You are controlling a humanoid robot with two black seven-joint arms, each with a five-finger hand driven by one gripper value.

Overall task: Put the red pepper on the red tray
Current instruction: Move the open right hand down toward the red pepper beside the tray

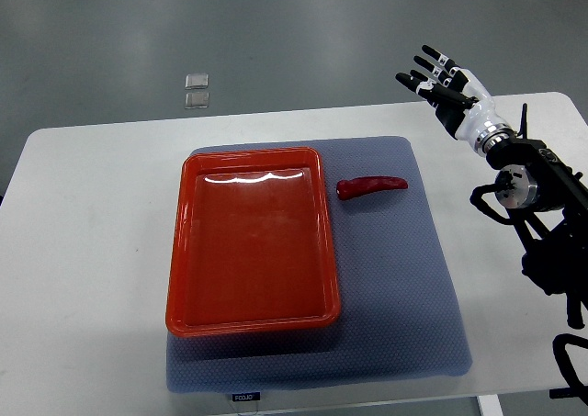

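Observation:
A long red pepper (370, 186) lies on the grey mat (404, 278), just right of the red tray (181, 251). The tray is rectangular and holds nothing. My right hand (436, 78) hovers at the table's far right edge, up and to the right of the pepper, well apart from it. Its fingers are spread and hold nothing. The left arm does not show.
The white table (83, 251) carries the mat and tray. Two small clear squares (197, 90) lie on the floor beyond the table's far edge. The right arm's black joints and cables (542, 223) fill the right side.

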